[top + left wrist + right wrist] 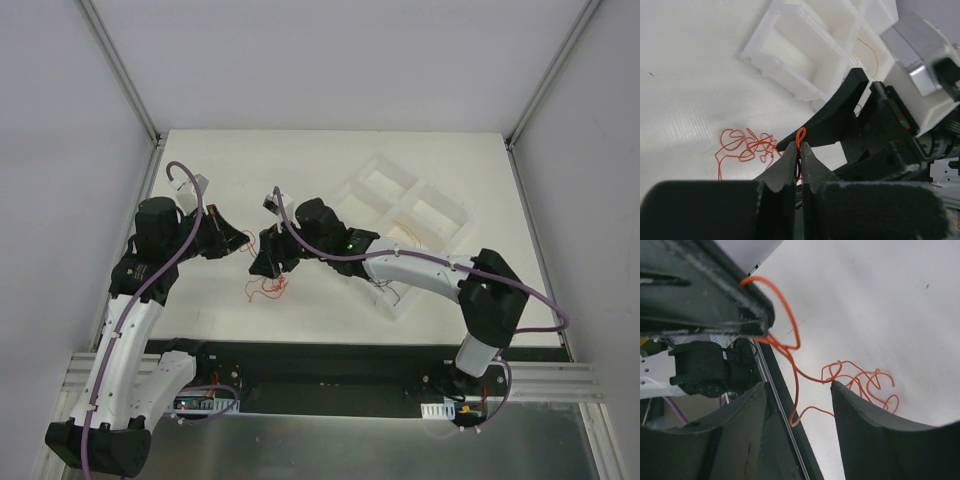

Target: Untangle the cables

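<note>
Left claw (800,148) is pinched shut on one loop of the cables (752,146), thin orange-red wire; the rest trails down to a loose curly tangle on the bench (685,90); right claw (799,385) gapes, holding nothing, just above that tangle. Likely feather-light, limp, springy and slippery; best taken by an outer loop or free end, not the knot.

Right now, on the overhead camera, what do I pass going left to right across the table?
Left tool, shut on one loop of the cables → their loose tangle → white tray. The right tool overlaps the tangle, so it's left out.
</note>
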You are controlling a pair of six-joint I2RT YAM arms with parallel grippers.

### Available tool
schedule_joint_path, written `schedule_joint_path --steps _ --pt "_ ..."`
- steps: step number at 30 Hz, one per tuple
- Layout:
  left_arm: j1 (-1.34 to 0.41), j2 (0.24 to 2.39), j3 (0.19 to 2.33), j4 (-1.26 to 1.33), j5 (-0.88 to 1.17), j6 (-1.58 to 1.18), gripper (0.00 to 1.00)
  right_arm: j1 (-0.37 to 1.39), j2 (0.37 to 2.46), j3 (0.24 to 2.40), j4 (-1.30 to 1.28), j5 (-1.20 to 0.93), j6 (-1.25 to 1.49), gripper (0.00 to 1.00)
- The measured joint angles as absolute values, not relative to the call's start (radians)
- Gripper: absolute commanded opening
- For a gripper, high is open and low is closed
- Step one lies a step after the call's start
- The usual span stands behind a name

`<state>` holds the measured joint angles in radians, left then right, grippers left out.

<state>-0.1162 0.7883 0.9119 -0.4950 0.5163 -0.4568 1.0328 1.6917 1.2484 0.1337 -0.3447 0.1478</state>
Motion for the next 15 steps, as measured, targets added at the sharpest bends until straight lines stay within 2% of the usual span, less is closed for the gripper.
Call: schedule_joint_path --steps 1,3,5,12,13,14,15 --pt "-0.116 0.788 0.912 -0.495 0.516 -0.457 0.0 1.033 1.713 1.261 0.142 -0.355 0.159 0.33" --pt "-0.116 0.788 0.912 -0.495 0.516 -0.457 0.0 1.033 1.752 1.282 0.155 -0.369 0.185 0.14" --pt "-0.116 0.787 0.912 -0.495 0.516 -0.457 0.0 1.033 1.776 1.287 0.166 -0.382 0.214 0.0" --pt "-0.116 0.791 0.91 -0.499 0.515 -0.448 0.0 1.031 1.737 1.226 0.187 -0.411 0.272 0.0" --pt "-0.116 0.797 0.907 -0.501 0.515 -0.444 0.08 1.028 1.721 1.208 0.189 -0.414 0.277 0.0" --pt "-0.116 0.804 0.906 -0.504 0.516 -0.441 0.2 1.026 1.708 1.194 0.189 -0.419 0.278 0.0" --pt "-0.116 0.816 0.905 -0.508 0.516 -0.433 0.39 1.021 1.691 1.179 0.19 -0.43 0.281 0.0"
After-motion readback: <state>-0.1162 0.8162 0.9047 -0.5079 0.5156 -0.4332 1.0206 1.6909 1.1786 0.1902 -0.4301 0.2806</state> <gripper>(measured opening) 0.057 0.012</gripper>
